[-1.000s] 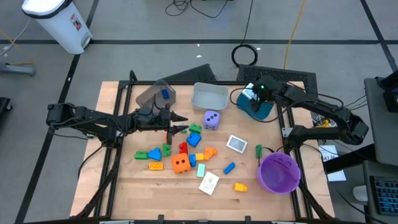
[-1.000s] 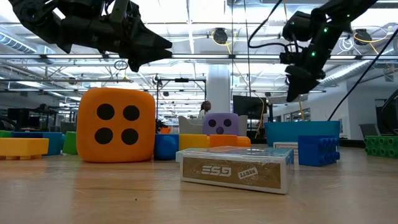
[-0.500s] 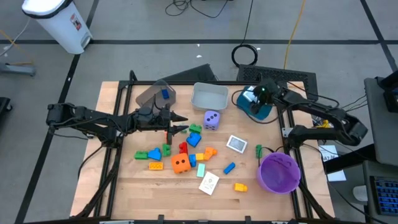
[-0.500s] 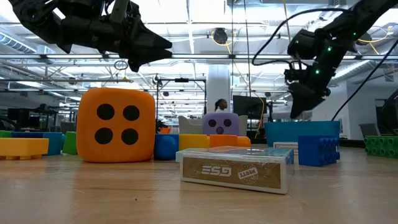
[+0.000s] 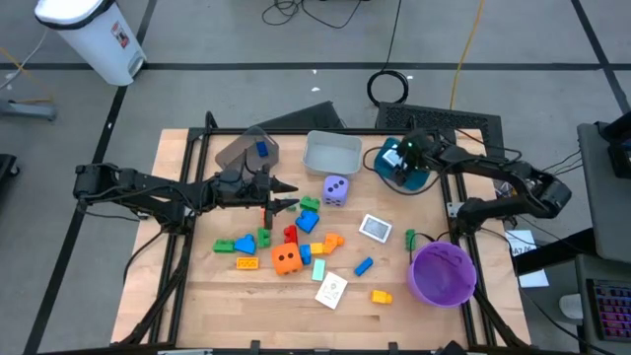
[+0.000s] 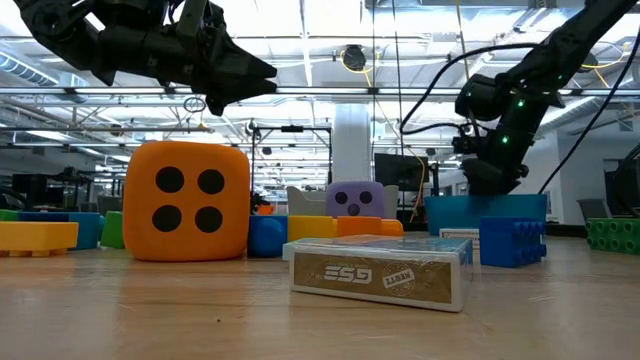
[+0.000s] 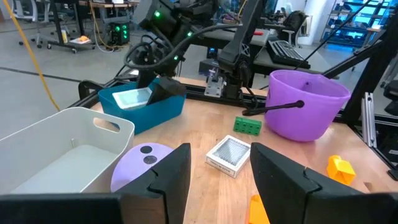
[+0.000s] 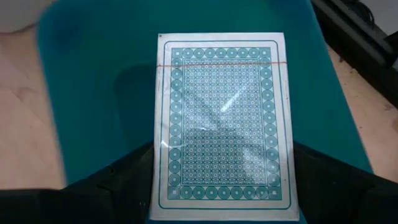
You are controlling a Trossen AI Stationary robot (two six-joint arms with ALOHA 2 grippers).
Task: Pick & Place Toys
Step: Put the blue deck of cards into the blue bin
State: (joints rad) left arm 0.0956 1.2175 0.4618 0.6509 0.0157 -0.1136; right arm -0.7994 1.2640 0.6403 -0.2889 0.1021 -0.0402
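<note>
Wood, plastic and glossy wrap

The table (image 5: 197, 296) is pale, matt wood with visible grain; the orange die (image 6: 186, 200) and purple bowl (image 7: 305, 112) look like smooth plastic, the bowl faintly shiny; the card pack (image 8: 221, 118) in the teal bin (image 8: 93, 93) wears glossy clear film that catches light; the grey bin (image 7: 56, 146) is matt plastic
</note>
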